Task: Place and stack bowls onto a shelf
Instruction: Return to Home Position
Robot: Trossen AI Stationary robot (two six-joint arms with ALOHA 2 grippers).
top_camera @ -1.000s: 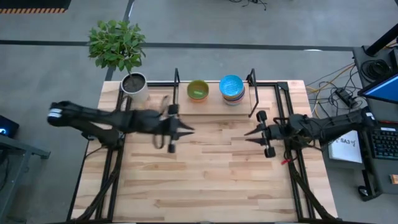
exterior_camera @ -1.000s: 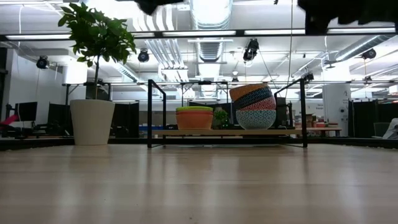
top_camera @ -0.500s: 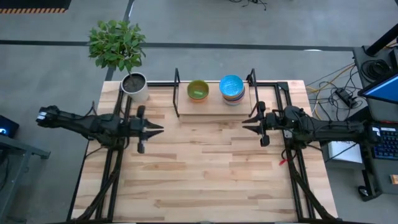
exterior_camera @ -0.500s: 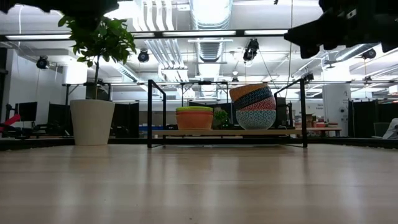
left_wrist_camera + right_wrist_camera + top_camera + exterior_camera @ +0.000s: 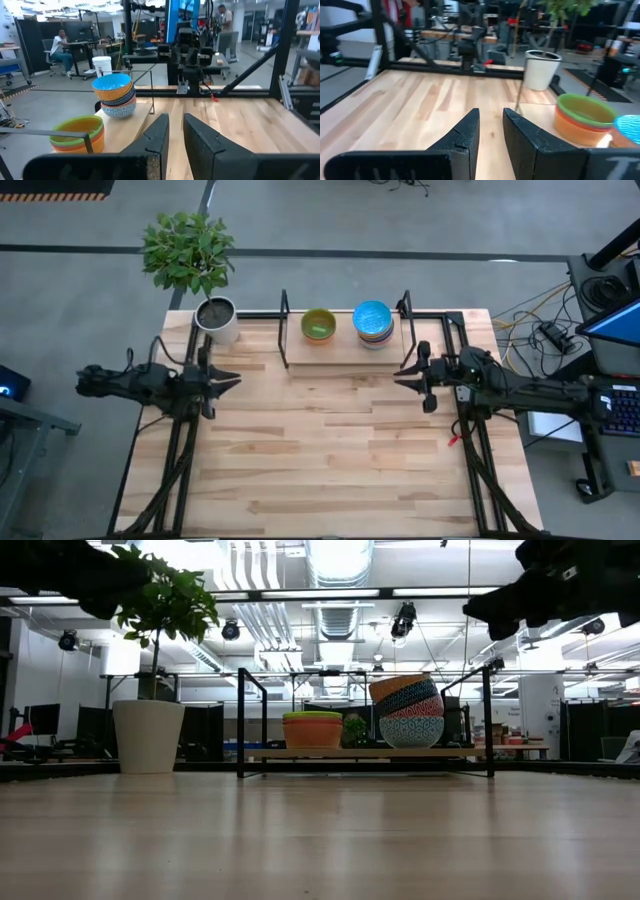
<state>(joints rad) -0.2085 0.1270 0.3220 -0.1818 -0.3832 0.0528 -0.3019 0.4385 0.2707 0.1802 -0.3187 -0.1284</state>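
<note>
The shelf stands at the table's far edge, its light plank between two black wire uprights. Two stacks of bowls rest on it. The left stack has a green bowl on top of orange ones. The right stack leans, with a light blue bowl on top and a blue-white patterned bowl at the bottom. My left gripper hangs shut over the table's left edge. My right gripper hangs shut near the shelf's right upright. Both are above the table and hold nothing.
A white-grey plant pot with a leafy plant stands at the table's far left corner, beside the shelf. Bare wooden tabletop stretches between the arms and toward the near edge. A person sits in the room beyond.
My left arm has drawn back fast from the middle of the table to its left edge. My right gripper has shifted a little toward the far edge, staying near the shelf's right upright. The bowls and the shelf have kept still.
</note>
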